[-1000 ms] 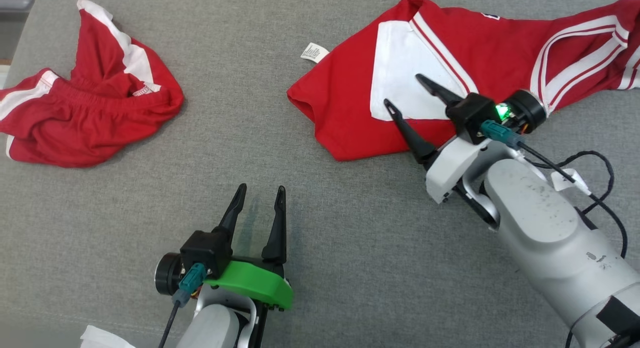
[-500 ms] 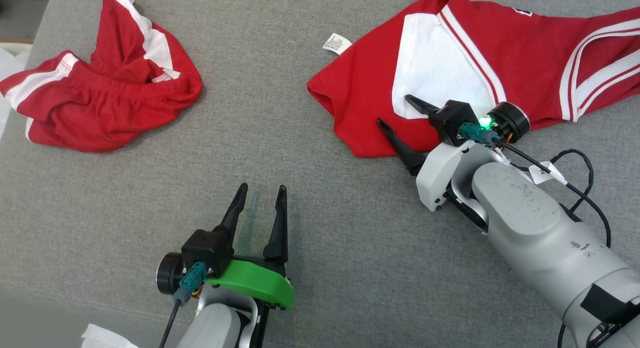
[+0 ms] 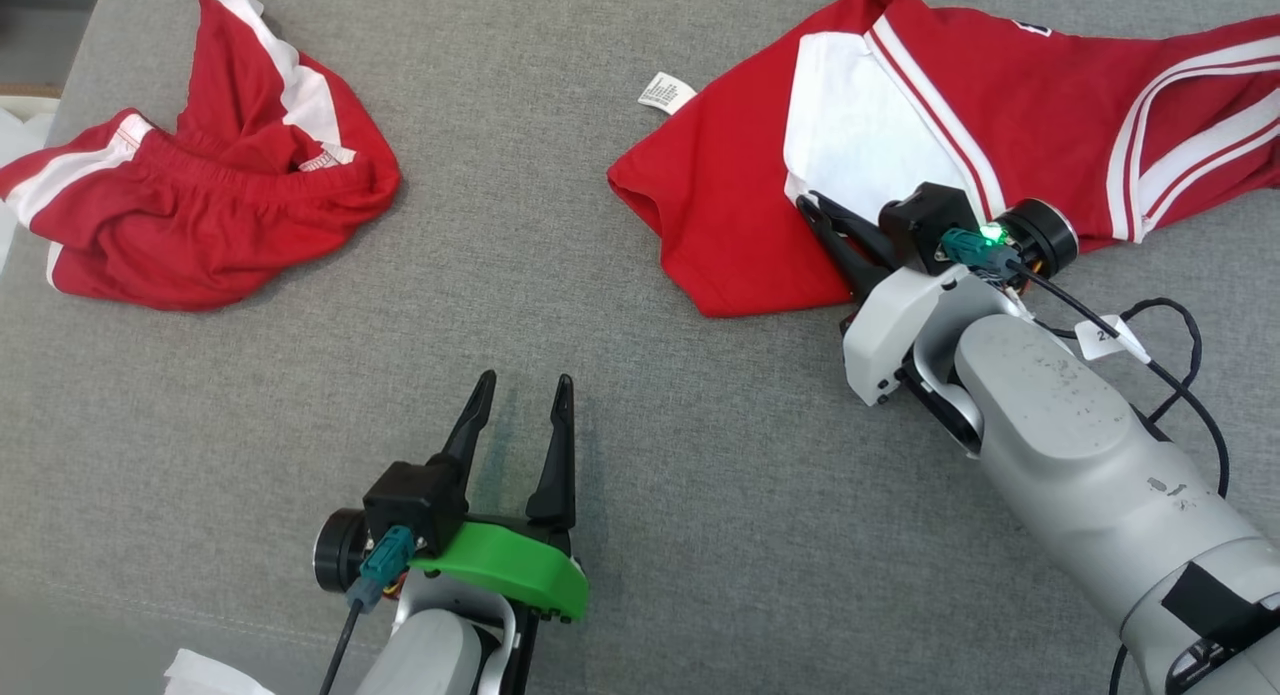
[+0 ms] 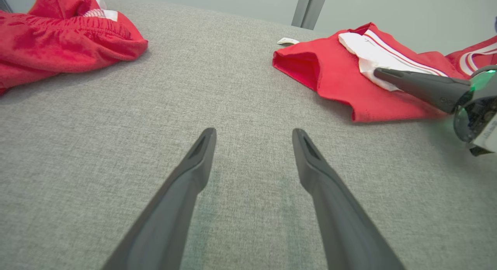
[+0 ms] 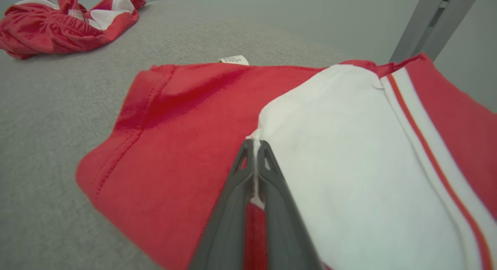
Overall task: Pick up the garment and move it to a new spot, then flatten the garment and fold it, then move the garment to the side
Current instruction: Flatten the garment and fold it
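Note:
A red garment with white panels and stripes (image 3: pixel 900 105) lies spread at the upper right of the grey surface (image 3: pixel 560 275). My right gripper (image 3: pixel 812 203) is shut on the garment, its fingers pinching the seam between red and white cloth (image 5: pixel 254 140). In the left wrist view the same garment (image 4: pixel 334 72) lies to the right, with the right arm's finger (image 4: pixel 419 85) resting on it. My left gripper (image 3: pixel 520 385) hovers open over bare grey fabric at the lower middle, holding nothing (image 4: pixel 252 134).
A second red and white garment (image 3: pixel 190 215) lies crumpled at the upper left, also visible as a heap (image 4: pixel 58 37). A small white label (image 3: pixel 664 91) sticks out beside the held garment. A black cable (image 3: pixel 1170 345) trails by the right arm.
The right gripper, open over the garment's lower edge before, has closed on the cloth at the red-white seam. The head camera shifted. The left gripper stayed put.

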Robot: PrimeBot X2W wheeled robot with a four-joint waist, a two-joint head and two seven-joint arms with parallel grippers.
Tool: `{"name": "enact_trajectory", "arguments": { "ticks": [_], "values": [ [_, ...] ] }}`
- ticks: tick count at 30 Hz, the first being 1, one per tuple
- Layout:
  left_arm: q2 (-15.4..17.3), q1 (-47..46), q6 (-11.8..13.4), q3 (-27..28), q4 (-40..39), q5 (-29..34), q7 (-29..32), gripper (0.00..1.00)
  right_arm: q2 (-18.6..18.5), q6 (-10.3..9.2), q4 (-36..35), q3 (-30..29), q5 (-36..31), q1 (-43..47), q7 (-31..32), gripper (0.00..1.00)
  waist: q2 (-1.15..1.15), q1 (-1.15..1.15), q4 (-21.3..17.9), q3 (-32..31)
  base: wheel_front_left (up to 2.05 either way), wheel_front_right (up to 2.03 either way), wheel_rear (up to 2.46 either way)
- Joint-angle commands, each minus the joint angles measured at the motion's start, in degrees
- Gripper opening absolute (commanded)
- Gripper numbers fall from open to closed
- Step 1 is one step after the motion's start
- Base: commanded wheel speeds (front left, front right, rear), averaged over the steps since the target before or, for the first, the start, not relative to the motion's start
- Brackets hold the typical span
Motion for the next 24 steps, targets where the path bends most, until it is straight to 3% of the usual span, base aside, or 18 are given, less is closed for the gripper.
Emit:
{"name": "enact_trajectory", "arguments": {
  "ticks": [1,13,24],
  "values": [
    [0.13,-0.07,0.11,0.31,0.28,-0.06,0.04,1.0,0.0,-0.08,-0.65,-0.81,-0.37,0.35,-0.01,0.0,0.0,0.0,-0.2,-0.5,0.0,0.0,0.0],
    [0.14,2.84,-0.45,3.32,1.62,1.82,0.05,1.0,-0.55,-0.08,-19.66,-10.56,-5.2,4.65,-0.01,0.0,0.0,0.0,-4.79,-7.51,0.0,0.0,0.0],
    [0.14,7.22,-1.32,7.43,3.05,4.08,0.04,1.0,-5.49,-0.08,-29.95,-15.67,-4.79,26.17,0.0,0.0,0.0,0.0,-13.22,-15.03,0.0,0.0,0.0]
  ]
}}
